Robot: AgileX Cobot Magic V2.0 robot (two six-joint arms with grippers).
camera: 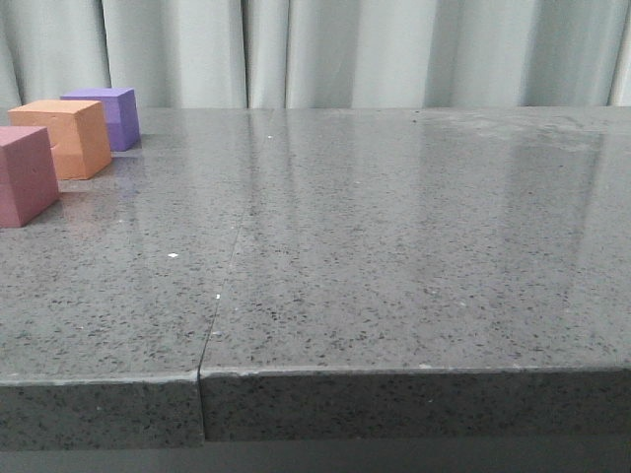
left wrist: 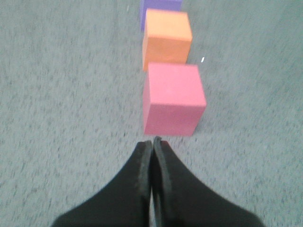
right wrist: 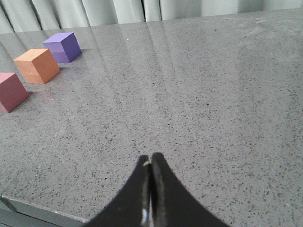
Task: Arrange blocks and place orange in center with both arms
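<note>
Three cubes stand in a row at the table's far left: a purple block [camera: 108,115] farthest back, the orange block [camera: 69,138] in the middle, a pink-red block [camera: 22,174] nearest, cut by the frame edge. My left gripper [left wrist: 152,141] is shut and empty, its tips just short of the pink-red block [left wrist: 173,98], with the orange block [left wrist: 166,40] and purple block [left wrist: 160,5] lined up beyond. My right gripper [right wrist: 150,157] is shut and empty over bare table, far from the purple block [right wrist: 62,46], orange block [right wrist: 37,65] and pink-red block [right wrist: 11,91]. Neither arm shows in the front view.
The speckled dark-grey stone tabletop [camera: 394,246] has a seam [camera: 222,286] running front to back left of the middle. Grey curtains [camera: 345,49] hang behind the far edge. The table's front edge [right wrist: 38,210] lies close under my right gripper.
</note>
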